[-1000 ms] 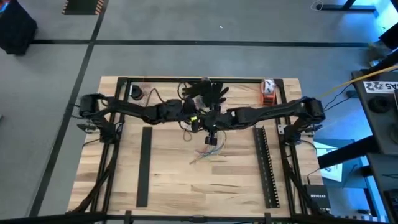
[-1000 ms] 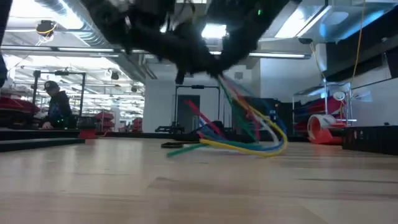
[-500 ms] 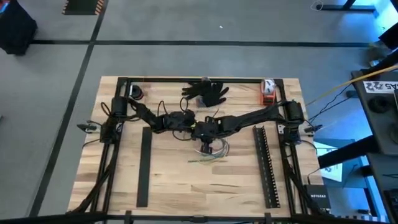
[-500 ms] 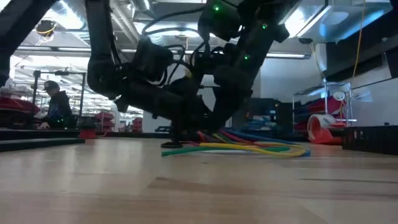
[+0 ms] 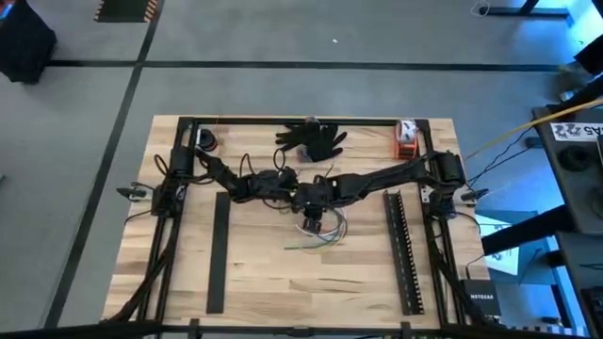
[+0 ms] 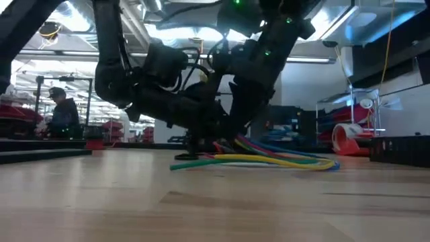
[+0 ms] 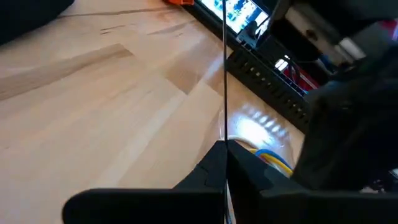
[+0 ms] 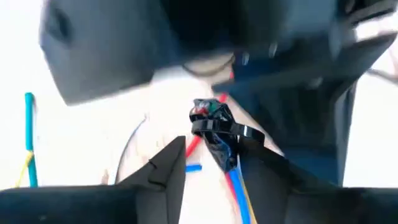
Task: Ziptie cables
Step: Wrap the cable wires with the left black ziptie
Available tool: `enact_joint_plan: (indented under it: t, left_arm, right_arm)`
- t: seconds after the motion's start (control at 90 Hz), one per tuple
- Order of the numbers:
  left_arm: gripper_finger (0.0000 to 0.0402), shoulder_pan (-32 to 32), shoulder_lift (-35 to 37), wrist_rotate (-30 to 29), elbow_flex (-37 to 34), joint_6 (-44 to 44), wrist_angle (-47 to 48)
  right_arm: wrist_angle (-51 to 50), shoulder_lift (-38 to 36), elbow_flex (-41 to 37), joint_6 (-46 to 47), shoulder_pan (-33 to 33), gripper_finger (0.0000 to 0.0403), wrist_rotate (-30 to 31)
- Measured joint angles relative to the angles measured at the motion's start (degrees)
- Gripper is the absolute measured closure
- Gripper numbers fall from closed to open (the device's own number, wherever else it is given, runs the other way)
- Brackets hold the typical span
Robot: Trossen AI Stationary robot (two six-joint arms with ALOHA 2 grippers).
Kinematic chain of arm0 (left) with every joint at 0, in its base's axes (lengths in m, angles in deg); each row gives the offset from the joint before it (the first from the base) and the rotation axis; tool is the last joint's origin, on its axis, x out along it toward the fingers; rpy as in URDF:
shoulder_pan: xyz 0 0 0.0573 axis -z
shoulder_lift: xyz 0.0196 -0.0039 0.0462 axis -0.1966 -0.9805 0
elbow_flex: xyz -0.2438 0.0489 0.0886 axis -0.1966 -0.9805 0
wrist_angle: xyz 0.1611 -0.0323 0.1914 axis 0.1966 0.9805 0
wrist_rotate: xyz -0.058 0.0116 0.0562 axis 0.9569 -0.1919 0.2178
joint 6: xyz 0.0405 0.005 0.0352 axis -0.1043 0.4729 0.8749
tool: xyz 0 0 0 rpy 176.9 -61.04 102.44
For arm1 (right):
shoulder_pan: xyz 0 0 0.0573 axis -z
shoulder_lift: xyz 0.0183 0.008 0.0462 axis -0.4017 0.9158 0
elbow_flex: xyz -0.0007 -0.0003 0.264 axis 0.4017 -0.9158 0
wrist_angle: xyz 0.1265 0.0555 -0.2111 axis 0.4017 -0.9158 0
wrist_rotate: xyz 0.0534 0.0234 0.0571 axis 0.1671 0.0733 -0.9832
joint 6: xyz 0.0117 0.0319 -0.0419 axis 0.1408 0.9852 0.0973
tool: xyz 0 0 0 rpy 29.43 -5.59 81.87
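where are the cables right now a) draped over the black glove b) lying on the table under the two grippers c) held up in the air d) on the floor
b: the cables lie flat on the table, with the left gripper and right gripper meeting just above one end.

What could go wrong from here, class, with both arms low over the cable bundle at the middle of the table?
1. The left tool and right tool meet almost at one spot, so they may collide.
2. The cables fan out loose along the table; a strand may slip out of the bundle.
3. Near the right tool the cables look already wrapped; pulling might drag the whole bundle.
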Motion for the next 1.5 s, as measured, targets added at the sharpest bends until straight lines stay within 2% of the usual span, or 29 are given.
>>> enact_joint_plan:
  t: [0.222,0.311,0.444,0.611,0.811,0.911,0.978,1.2,1.5]
  left_arm:
    - [0.0401,0.0,0.0,-0.1,-0.1,0.1,0.1]
    - [0.0401,0.0,0.0,-0.2,-0.1,0.4,0.2]
    - [0.0401,0.0,-0.1,-0.3,-0.1,1.0,0.3]
    - [0.0401,0.0,-0.1,-0.3,-0.1,0.9,0.3]
    - [0.0401,0.0,-0.1,-0.3,0.4,-0.4,0.4]
    - [0.0401,0.0,-0.2,-0.3,1.2,-0.6,0.8]
    - [0.0401,-0.1,-0.2,0.2,1.1,-0.3,0.6]
    - [0.0401,-0.5,-0.1,1.5,0.4,2.4,1.6]
    - [0.0401,-2.2,0.0,10.8,0.4,4.7,2.4]
  right_arm:
    - [0.8,0.6,0.0,1.3,0.1,0.0252,1.6]
    - [-0.2,0.4,0.0,2.3,0.1,0.0252,-1.0]
    - [-5.2,0.3,0.8,10.3,0.4,0.0252,-5.8]
    - [-5.5,0.1,0.8,10.4,0.4,0.0252,-4.9]
    - [-4.4,-3.3,0.7,3.0,-0.2,0.0252,-4.0]
    - [0.6,-4.2,0.7,-2.7,-1.3,0.0252,-0.4]
    - [-0.1,-4.0,0.6,-6.2,-1.7,0.0252,3.2]
    - [1.7,-2.0,0.6,-7.0,-1.4,0.0252,4.1]
    - [7.3,1.9,0.6,-7.1,-2.2,0.0252,3.6]
